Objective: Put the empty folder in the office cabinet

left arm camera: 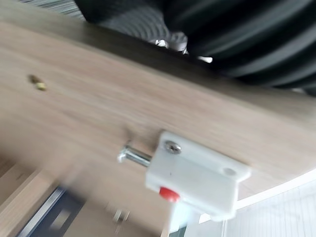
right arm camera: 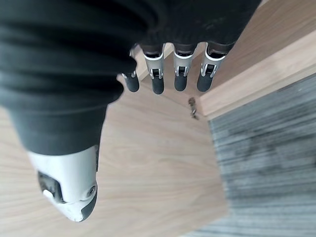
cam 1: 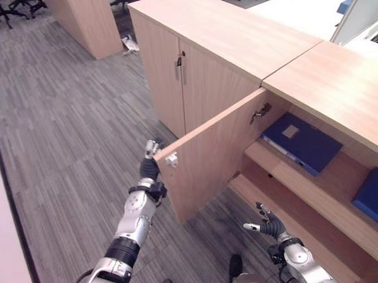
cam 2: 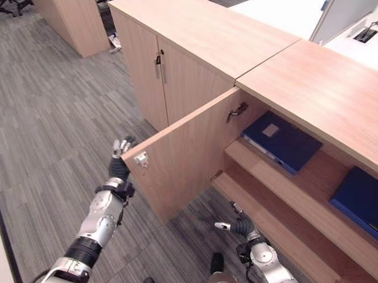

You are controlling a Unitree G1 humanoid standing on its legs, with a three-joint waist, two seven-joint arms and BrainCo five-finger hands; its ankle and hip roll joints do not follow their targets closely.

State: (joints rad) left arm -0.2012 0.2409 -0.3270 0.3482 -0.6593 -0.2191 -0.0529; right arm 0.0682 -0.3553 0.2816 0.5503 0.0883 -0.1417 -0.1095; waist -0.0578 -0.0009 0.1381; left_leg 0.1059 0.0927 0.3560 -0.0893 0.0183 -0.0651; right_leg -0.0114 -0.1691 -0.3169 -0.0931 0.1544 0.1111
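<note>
Folder, dark blue with a pale label, lying flat on the upper shelf of the open office cabinet, towards the hinge side, free of both hands. Farther along the same shelf, well apart from it, a second blue folder, also flat, cut off by the picture's edge. Below, a lower shelf of the same pale wood. Open cabinet door swung out upright on its side hinges, inner face showing, with a dark latch near its top and a white catch with a red button close to its free edge; in the left wrist view the same white catch very close, a metal pin sticking out of it.

Left hand raised at the door's free edge, fingers reaching up behind the edge beside the catch; curled round the edge or just laid against it, cannot tell. Right hand low in front of the cabinet, below the shelves, fingers straight and side by side, thumb held apart, nothing in its grasp; pale wood panel and grey carpet past the fingertips in the right wrist view.

To the left of the open unit, a neighbouring cabinet with both doors shut and metal handles at the middle. Around everything, striped grey carpet; white desk beyond the cabinet tops.
</note>
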